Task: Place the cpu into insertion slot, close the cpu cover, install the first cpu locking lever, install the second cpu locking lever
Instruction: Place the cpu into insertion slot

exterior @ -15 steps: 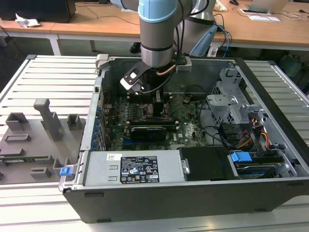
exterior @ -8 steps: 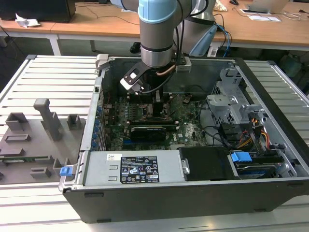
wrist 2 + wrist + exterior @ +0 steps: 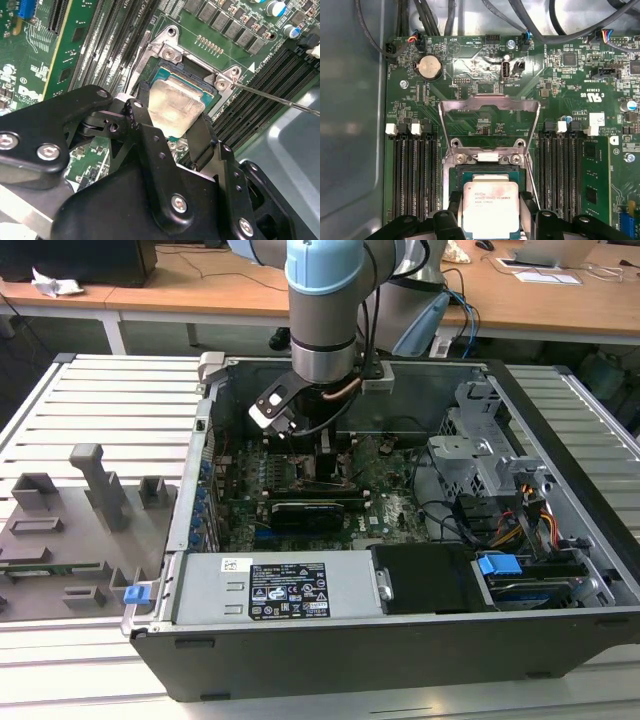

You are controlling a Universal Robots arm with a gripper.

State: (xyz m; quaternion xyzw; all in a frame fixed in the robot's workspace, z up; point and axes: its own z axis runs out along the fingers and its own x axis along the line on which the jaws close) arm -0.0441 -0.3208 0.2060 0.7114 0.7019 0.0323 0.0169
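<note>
The pincer (image 3: 491, 212) is gripping the cpu (image 3: 490, 200) directly over the insertion slot (image 3: 485, 173). Beside the slot, the cpu cover (image 3: 490, 102) is standing open. Placement looks underway, and seating is calling for square alignment.

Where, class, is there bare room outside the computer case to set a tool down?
Bare slats of the table past the grey fixture tray, and beside the case on the exterior view's right. Crowded: the insertion slot, where the gripper holds the cpu.

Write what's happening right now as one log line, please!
end effector: shut on cpu | cpu: at slot, seating unclear | cover: open
</note>
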